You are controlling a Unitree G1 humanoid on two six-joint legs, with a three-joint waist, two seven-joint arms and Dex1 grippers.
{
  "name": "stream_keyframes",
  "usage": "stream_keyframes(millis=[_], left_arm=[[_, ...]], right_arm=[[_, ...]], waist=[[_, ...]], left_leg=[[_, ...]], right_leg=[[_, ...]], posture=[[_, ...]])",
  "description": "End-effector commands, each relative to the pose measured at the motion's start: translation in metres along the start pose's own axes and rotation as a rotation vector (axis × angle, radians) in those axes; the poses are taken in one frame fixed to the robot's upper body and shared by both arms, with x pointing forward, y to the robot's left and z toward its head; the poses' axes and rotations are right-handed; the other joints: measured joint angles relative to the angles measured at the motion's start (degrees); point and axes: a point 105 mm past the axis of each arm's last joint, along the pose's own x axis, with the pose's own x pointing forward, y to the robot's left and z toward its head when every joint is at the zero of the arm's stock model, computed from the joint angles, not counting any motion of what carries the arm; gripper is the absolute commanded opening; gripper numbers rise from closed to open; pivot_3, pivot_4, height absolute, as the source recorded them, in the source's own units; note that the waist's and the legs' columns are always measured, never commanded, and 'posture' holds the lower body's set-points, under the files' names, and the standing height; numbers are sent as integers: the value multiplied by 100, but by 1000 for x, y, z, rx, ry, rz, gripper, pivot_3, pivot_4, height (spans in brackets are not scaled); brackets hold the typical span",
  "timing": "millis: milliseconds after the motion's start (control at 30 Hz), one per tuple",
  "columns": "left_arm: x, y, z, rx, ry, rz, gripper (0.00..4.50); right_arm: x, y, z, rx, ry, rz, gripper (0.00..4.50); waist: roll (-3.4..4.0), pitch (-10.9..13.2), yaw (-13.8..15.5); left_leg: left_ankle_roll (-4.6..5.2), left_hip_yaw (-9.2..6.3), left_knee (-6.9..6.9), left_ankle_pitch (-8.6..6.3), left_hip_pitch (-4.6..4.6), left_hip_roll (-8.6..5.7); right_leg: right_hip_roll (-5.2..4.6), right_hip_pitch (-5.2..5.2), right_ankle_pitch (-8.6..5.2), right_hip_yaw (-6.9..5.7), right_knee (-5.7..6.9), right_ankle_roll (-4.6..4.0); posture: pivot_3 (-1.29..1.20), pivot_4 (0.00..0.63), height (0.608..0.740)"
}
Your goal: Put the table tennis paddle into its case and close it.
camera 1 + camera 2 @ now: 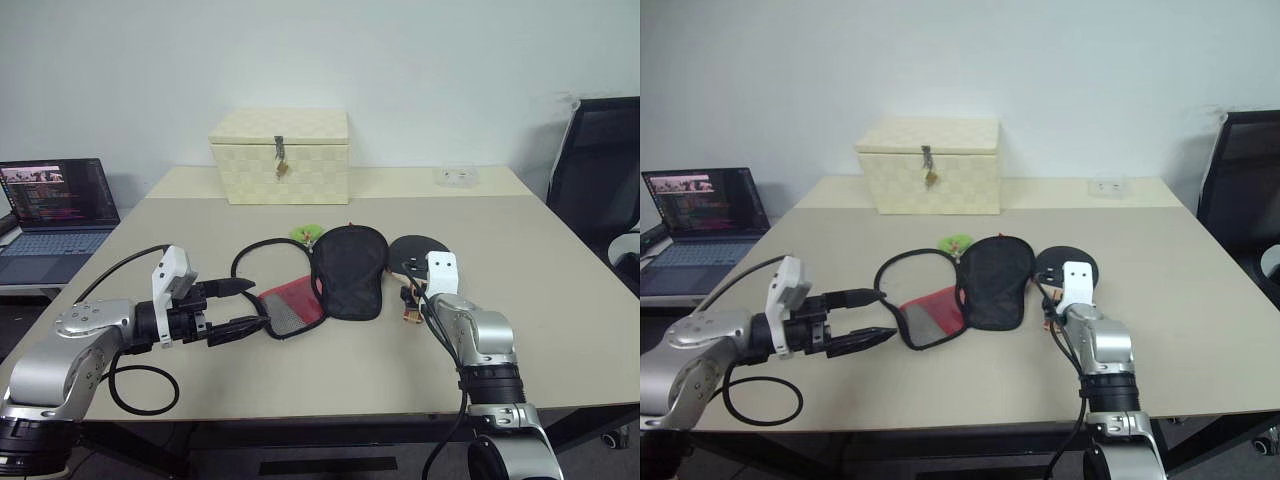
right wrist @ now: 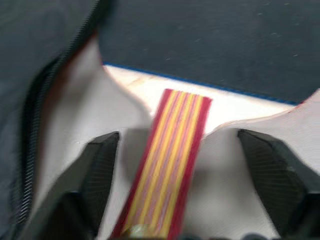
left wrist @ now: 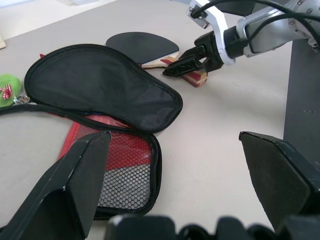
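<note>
Paddle handle between spread right tool fingers; left tool spread beside unzipped case.

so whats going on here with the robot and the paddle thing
The robot is working on getting the table tennis paddle into its case. The case lies unzipped and flapped open on the table, with the paddle flat beside it, not yet picked up. The right pincer is down at the paddle's handle, fingers open on either side of it and not yet closed on it. The left pincer hovers open just off the case's red mesh side, holding nothing.
</note>
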Motion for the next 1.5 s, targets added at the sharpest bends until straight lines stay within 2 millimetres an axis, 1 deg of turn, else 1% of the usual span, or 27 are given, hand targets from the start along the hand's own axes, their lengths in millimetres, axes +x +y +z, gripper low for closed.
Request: stream_keyframes(millis=[33, 67, 200, 300, 433, 533, 633, 700, 767, 800, 900, 967, 1033, 1100, 1200, 1300, 1400, 1500], left_arm=[[-5, 0, 10, 54, -23, 15, 4500], [-5, 0, 10, 54, -23, 16, 4500], [-6, 0, 10, 55, -24, 18, 4500], [-5, 1, 10, 56, -25, 20, 4500], [-5, 1, 11, 58, -27, 18, 4500], [-5, 1, 10, 58, -25, 19, 4500], [-5, 1, 11, 59, -24, 17, 4500], [-6, 1, 11, 59, -24, 18, 4500], [-7, 1, 11, 58, -23, 18, 4500], [-8, 1, 11, 57, -21, 19, 4500], [-10, 0, 11, 52, -18, 20, 4500], [-12, 0, 11, 45, -17, 25, 4500], [-16, 0, 11, 37, -17, 34, 4500], [-22, 0, 9, 25, -16, 53, 4500], [-33, -2, 5, 10, -3, 86, 4500], [-44, -4, 2, -1, 11, 115, 4500], [-49, -4, 1, -5, 15, 132, 4500], [-59, -3, -1, -9, 19, 159, 4500]], right_arm=[[2, -17, 1, 32, 0, -69, 3204], [3, -18, 1, 34, 0, -73, 3075], [4, -20, 3, 50, -1, -86, 1882], [5, -26, 7, 74, -10, -111, 1226], [6, -40, 21, 98, -61, -165, 1166], [4, -48, 38, 110, -115, -185, 1166], [-3, -58, 65, 100, -202, -211, 1164], [-13, -56, 86, 92, -264, -190, 1161], [-19, -44, 95, 88, -283, -138, 1161], [-24, -31, 98, 87, -284, -93, 1161], [-34, 1, 97, 92, -266, 20, 1158], [-42, 33, 88, 109, -230, 119, 1157], [-50, 61, 82, 118, -201, 203, 1156], [-55, 84, 76, 123, -175, 268, 1155], [-57, 113, 65, 121, -124, 349, 1155], [-55, 133, 55, 103, -78, 404, 1155], [-52, 138, 52, 93, -61, 416, 1155], [-43, 148, 46, 70, -33, 433, 1155]], waist=[[0, 0, 0], [-1, -1, 2], [-2, -1, 19], [-3, -2, 34], [-3, -2, 78], [-1, 0, 132], [6, 4, 146], [8, 5, 130], [9, 5, 72], [9, 5, 26], [9, 5, -78], [9, 5, -138], [11, 7, -158], [13, 7, -153], [12, 7, -100], [10, 6, -50], [10, 6, -31], [9, 5, -21]], left_leg=[[0, 0, 0, 0, 0, 0], [0, -1, 0, 0, 0, 0], [0, -1, 3, 0, 1, -1], [0, -1, 8, 0, 4, -2], [0, 0, 13, 1, 16, -4], [1, 2, 16, 2, 16, -9], [1, 1, 13, 1, -2, -19], [1, 3, 2, 1, -12, -19], [1, 6, -8, 1, -31, -15], [1, 13, -8, 1, -50, -6], [1, 14, -10, 1, -60, 18], [1, 11, -13, 1, -58, 33], [1, 6, -13, 1, -58, 39], [1, 10, -9, 1, -57, 38], [0, 5, -2, 2, -59, 32], [0, 4, 2, 2, -59, 27], [0, 4, 2, 2, -58, 29], [-1, 7, 2, 2, -58, 30]], right_leg=[[0, 1, 0, -1, 0, 0], [0, 1, 0, -1, -1, 0], [0, 6, 0, -3, -2, 0], [-1, 19, 1, -5, -5, 2], [-1, 32, 3, -7, -9, 6], [-1, 32, 4, -6, -9, 8], [-2, 18, 4, -6, -9, 9], [-3, -3, 4, -2, -5, 8], [-12, -34, 4, 7, 0, 7], [-9, -60, 5, 12, 7, 5], [10, -72, 5, 8, 8, -6], [26, -74, 5, 6, 10, -15], [34, -77, 5, 7, 17, -23], [35, -87, 1, 10, 38, -31], [31, -86, -1, 7, 41, -33], [25, -82, -1, 3, 37, -32], [26, -83, -1, 2, 40, -33], [27, -83, -1, 4, 40, -33]], posture=[[0, 150, 740], [0, 150, 740], [0, 150, 740], [0, 150, 740], [0, 150, 740], [0, 150, 740], [0, 150, 740], [0, 150, 740], [0, 150, 740], [0, 150, 740], [0, 150, 740], [0, 150, 740], [0, 150, 740], [0, 150, 740], [0, 150, 740], [0, 150, 740], [0, 150, 740], [0, 150, 740]])
